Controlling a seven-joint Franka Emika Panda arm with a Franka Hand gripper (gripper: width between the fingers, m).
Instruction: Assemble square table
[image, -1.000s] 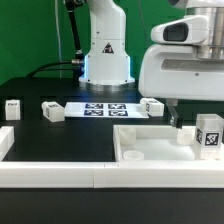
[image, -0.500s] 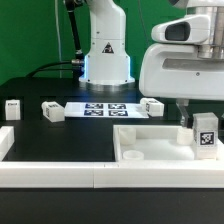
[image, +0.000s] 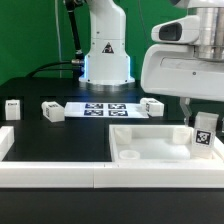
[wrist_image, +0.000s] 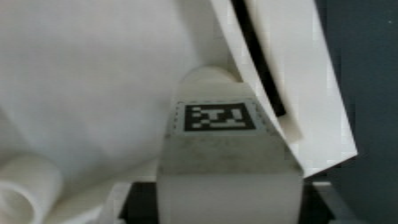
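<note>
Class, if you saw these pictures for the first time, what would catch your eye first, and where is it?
First, the end effector at the exterior view's right, gripping a tagged white table leg that stands tilted in a corner of the square tabletop panel. Next, the arm's big white base at the back centre, with the marker board lying flat in front of it.

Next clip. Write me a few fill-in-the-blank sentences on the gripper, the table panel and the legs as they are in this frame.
1. The arm's two-finger gripper is ___ on a short white plastic leg with a black-and-white tag.
2. That leg is at the exterior view's ___ end of the large flat white square panel.
3. The panel lies flat with its rim facing ___.
4. ___ more white legs lie loose on the black table.

Missing words: shut; right; up; three.
</note>
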